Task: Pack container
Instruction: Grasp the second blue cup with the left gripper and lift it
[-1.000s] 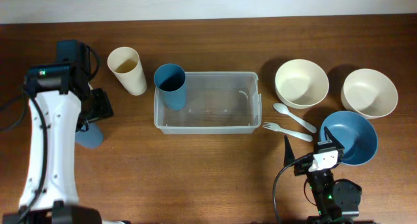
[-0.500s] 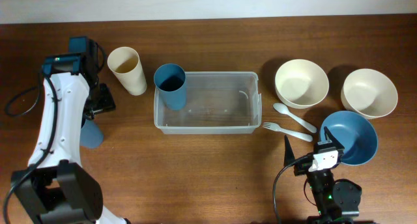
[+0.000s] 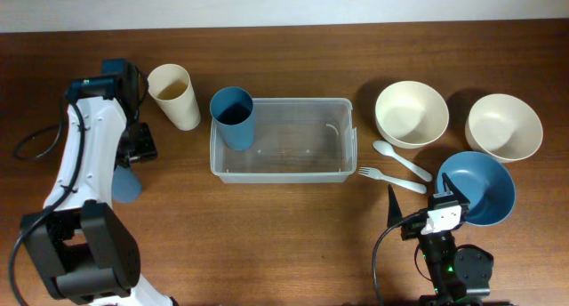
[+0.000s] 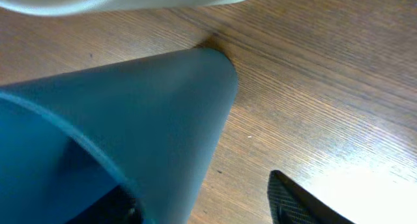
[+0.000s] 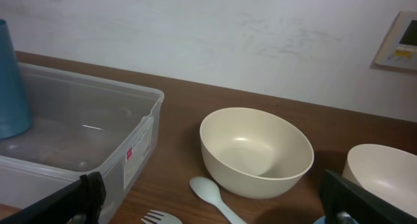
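The left gripper [image 3: 133, 155] is at the left side of the table, down over a blue cup [image 3: 125, 185]. In the left wrist view this cup fills most of the picture, its open mouth toward the camera and its narrow end on the wood farther away. One dark finger [image 4: 296, 201] shows at the lower right. It stands off the cup's wall, with a strip of bare table [image 4: 326, 87] between them. The other finger shows inside the cup's mouth, but I cannot tell whether it touches the cup. The fingers are parted and do not pinch the cup.

The right gripper [image 5: 212, 188] hangs at the near right edge with its fingers [image 5: 88, 195] spread wide. They hold nothing and touch nothing.

The container [image 3: 293, 144] sits in the middle of the table, toward the far side, well apart from both grippers. A second blue cup [image 3: 233, 116] stands upright in its left end; the other end is bare. Just left of it is a cream cup [image 3: 175, 95]. To its right are two cream bowls [image 3: 411, 113] and [image 3: 504, 125]. A pale spoon [image 3: 400, 159] and fork [image 3: 391, 178] lie nearer, with a blue bowl [image 3: 480, 187] right of them, just beyond the right gripper.
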`<state>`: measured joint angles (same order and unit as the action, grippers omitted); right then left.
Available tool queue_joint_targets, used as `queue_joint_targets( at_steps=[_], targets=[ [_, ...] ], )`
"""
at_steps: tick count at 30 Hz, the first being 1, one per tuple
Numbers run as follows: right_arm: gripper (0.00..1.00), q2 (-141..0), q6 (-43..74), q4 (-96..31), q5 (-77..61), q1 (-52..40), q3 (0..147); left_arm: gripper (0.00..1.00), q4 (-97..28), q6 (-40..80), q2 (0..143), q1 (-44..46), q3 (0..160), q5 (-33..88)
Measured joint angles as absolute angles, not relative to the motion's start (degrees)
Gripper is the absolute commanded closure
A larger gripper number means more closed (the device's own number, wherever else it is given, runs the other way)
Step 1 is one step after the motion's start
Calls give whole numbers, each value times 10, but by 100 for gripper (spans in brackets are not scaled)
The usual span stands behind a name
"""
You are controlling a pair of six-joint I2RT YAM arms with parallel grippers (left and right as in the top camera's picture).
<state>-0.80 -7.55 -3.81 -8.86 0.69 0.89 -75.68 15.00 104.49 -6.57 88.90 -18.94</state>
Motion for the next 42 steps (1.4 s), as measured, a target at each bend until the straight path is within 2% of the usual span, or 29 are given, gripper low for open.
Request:
queue_joint_targets(
  at_steps=[1, 3, 6, 9, 26, 33, 42],
  targets=[
    [1, -8, -75, -38, -89, 7, 9, 45, -752, 150, 1045, -66, 882, -189],
    [1, -8, -76, -38, -89, 7, 9, 60, -744, 150, 1045, -66, 867, -190],
    [1, -8, -75, -38, -89, 7, 9, 76, -739, 152, 1045, -66, 856, -189],
    [1, -8, -75, -38, -89, 7, 9, 98, -738, 157, 1045, -66, 855, -188],
    [1, -8, -75, -38, -89, 7, 9, 98, -745, 157, 1045, -67, 854, -133],
    [1, -8, -75, -38, -89, 7, 9, 98, -785, 152, 1040, -68, 877, -46],
    [1, -8, -75, -38, -89, 7, 9, 98, -832, 128, 911, -27, 968, 10]
  ],
)
